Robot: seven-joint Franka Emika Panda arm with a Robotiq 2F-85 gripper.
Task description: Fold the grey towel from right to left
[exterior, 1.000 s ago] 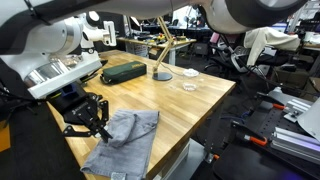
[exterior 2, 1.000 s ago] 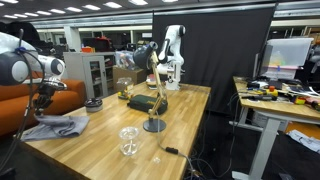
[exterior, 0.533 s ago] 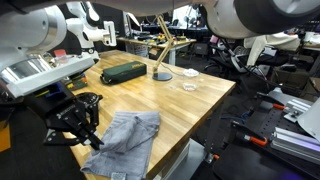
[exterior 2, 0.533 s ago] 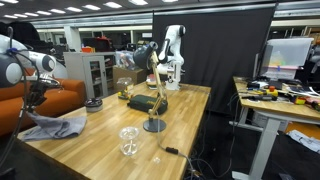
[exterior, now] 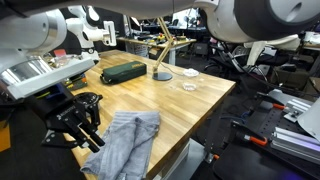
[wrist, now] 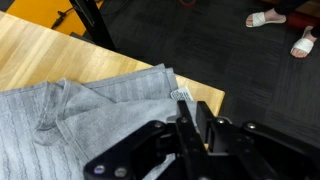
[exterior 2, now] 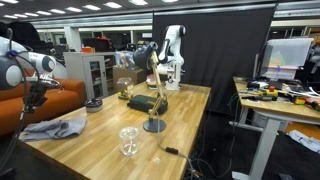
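Note:
The grey towel (exterior: 128, 145) lies bunched and creased on the near corner of the wooden table (exterior: 170, 100); it also shows in an exterior view (exterior 2: 57, 127). In the wrist view the grey towel (wrist: 80, 115) fills the left side, and its corner with a small white tag sits right at my fingertips. My gripper (wrist: 185, 104) has its fingers slightly open at that towel corner. In an exterior view the gripper (exterior: 95, 138) hangs at the towel's left edge, by the table's edge. It shows small in an exterior view (exterior 2: 33, 106).
A dark green case (exterior: 122, 72), a brass desk lamp on a round base (exterior: 161, 72) and a clear glass dish (exterior: 188, 86) sit farther back on the table. A black bowl (exterior 2: 93, 103) stands near the towel. The floor drops off beyond the table edge (wrist: 215, 100).
The gripper moved left from over the towel toward the table's edge. The towel has been drawn along and is now more bunched, with its left side lying on the table.

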